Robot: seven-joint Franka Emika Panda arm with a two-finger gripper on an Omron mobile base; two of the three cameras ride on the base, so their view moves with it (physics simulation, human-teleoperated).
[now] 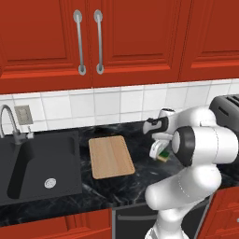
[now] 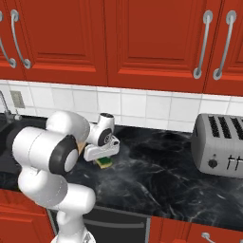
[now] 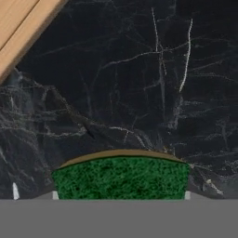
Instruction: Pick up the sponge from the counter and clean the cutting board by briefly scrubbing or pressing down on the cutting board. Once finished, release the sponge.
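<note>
Sponge (image 3: 121, 179), green scouring top over yellow foam, is clamped in the tool (image 1: 161, 152), held above the surface (image 2: 156, 175) right of the cutting board (image 1: 110, 156); arm is folded low.

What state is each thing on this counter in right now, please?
sponge: green side up, held between the fingers of the hand, over the counter.
cutting board: lying flat on the counter, bare.
toaster: upright, slots empty.
sink: empty, faucet not running.
cabinet doors: shut.
</note>
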